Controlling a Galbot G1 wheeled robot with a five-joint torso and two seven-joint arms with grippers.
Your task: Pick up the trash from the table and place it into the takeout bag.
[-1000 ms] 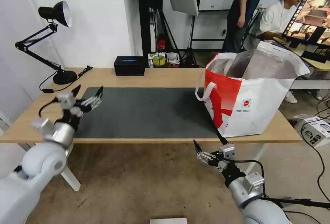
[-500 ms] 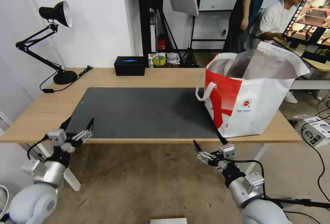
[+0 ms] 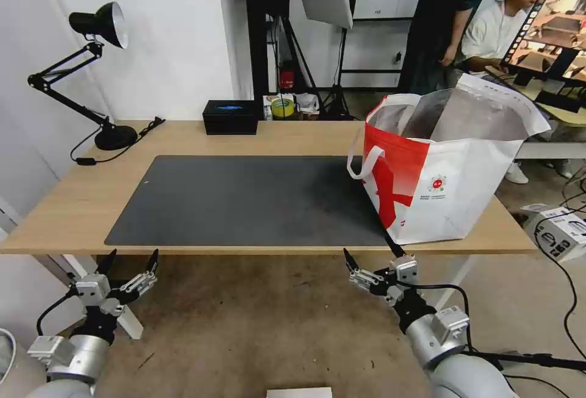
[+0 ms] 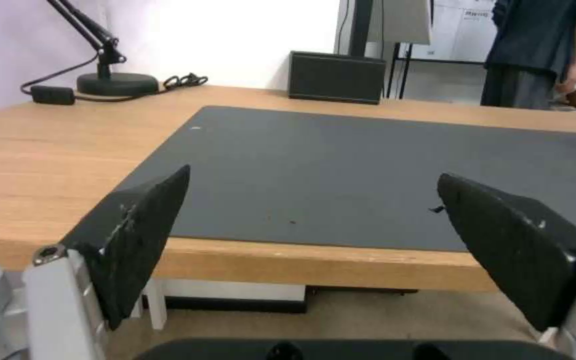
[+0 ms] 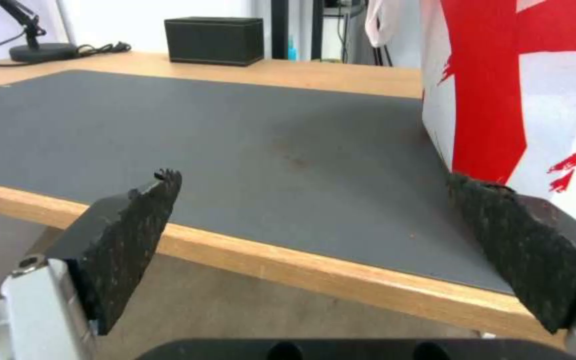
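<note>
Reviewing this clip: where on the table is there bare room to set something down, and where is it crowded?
The dark grey mat is bare from its left edge up to the takeout bag. The wood strip between the desk lamp and the black box is also free. The table's right end is crowded by the bag. Both the left gripper and right gripper hang open below the front edge.
</note>
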